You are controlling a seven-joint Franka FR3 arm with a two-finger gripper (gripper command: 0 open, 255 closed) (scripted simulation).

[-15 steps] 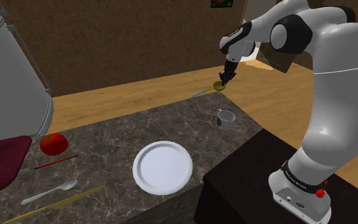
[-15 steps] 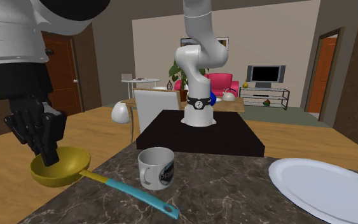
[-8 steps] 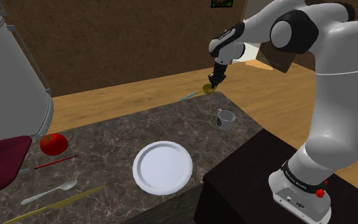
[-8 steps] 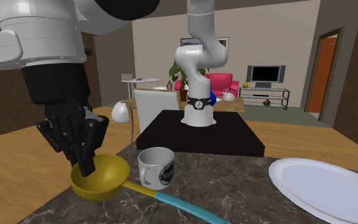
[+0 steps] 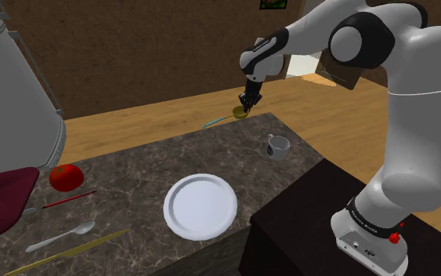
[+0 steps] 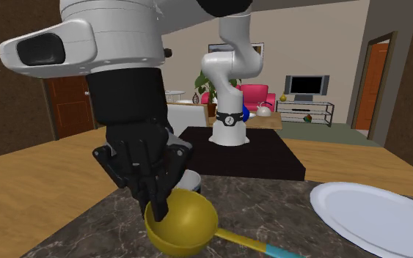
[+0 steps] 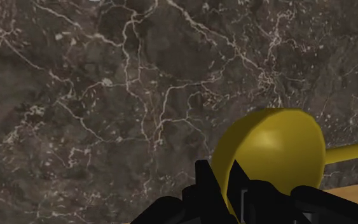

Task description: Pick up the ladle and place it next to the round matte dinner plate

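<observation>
Since the last frames the gripper [image 5: 247,100] has carried the ladle [image 5: 238,114] toward the shoulder view's left along the counter's [image 5: 148,168] far edge. In the second exterior view the gripper [image 6: 158,210] now stands in front of the mug [image 6: 191,179] and covers most of it. The fingers [image 7: 204,173] are clamped on the rim of the ladle [image 7: 276,149], one inside the bowl and one outside, so it hangs off the gripper [image 7: 220,170] above the dark marbled counter top. The ladle [image 6: 186,227] has a mustard-yellow round bowl, a thin yellow stem and a teal grip; the stem runs out sideways, away from the fingers. The grip's end is cut off at the second exterior view's lower edge, and the wrist view cuts off the stem just past the bowl. I see only plain yellow inside the bowl. The mug [image 5: 277,145] stands upright on the counter, near the fingers on the stand's side; I cannot make out its inside. The white round plate [image 5: 200,205] lies flat, well apart from the fingers, and shows a plain white face.
</observation>
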